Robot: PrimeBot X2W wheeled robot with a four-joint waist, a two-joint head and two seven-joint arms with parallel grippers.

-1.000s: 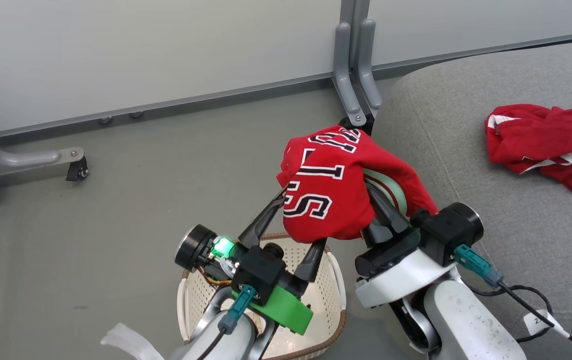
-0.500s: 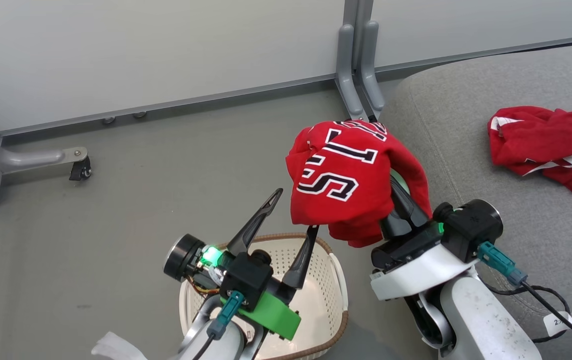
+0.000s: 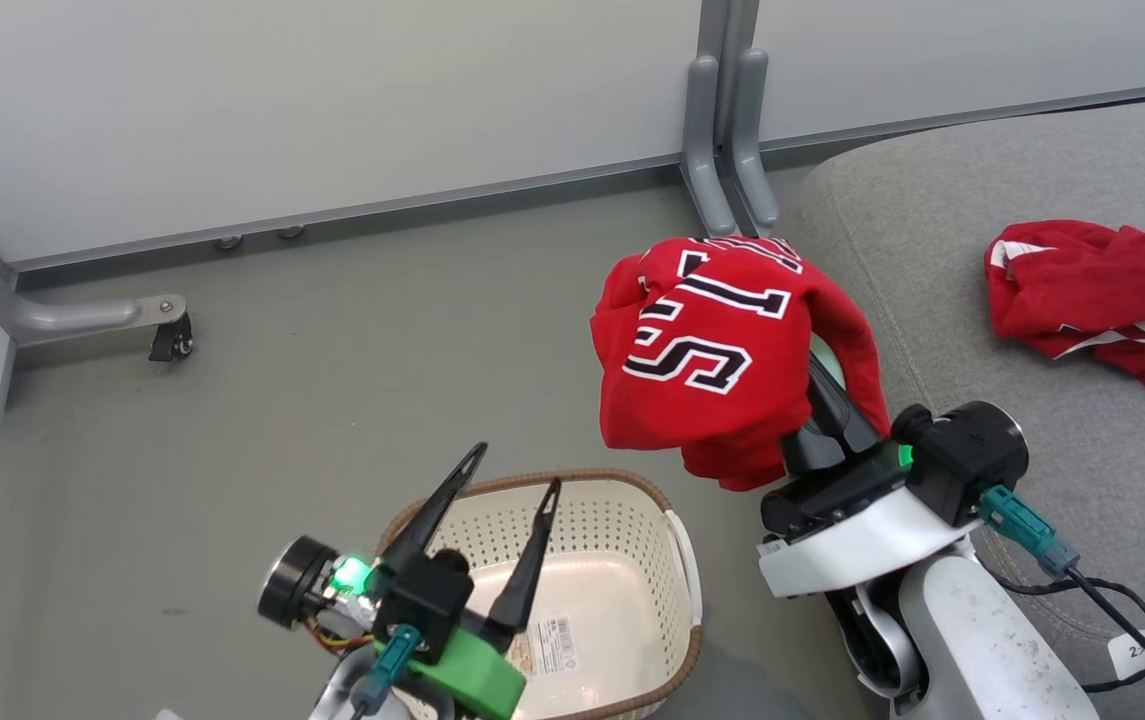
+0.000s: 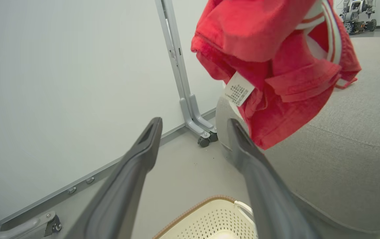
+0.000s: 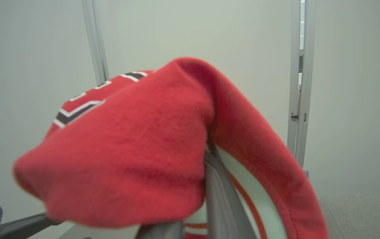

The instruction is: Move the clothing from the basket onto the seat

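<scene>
A grey floor (image 3: 332, 350) runs to a pale partition wall, with the grey seat (image 3: 932, 230) on the right. The lettered red garment (image 3: 722, 350) hangs over the right pincer (image 3: 825, 418), above the floor just beside the seat's rounded edge. The jaws clamp the cloth. The left pincer (image 3: 518, 465) gapes empty over the basket (image 3: 677, 560). Carry the load rightward and high enough that the drooping hem clears the edge. Lower it near the other red garment (image 3: 1102, 300), and release low, since draped cloth may cling.
</scene>
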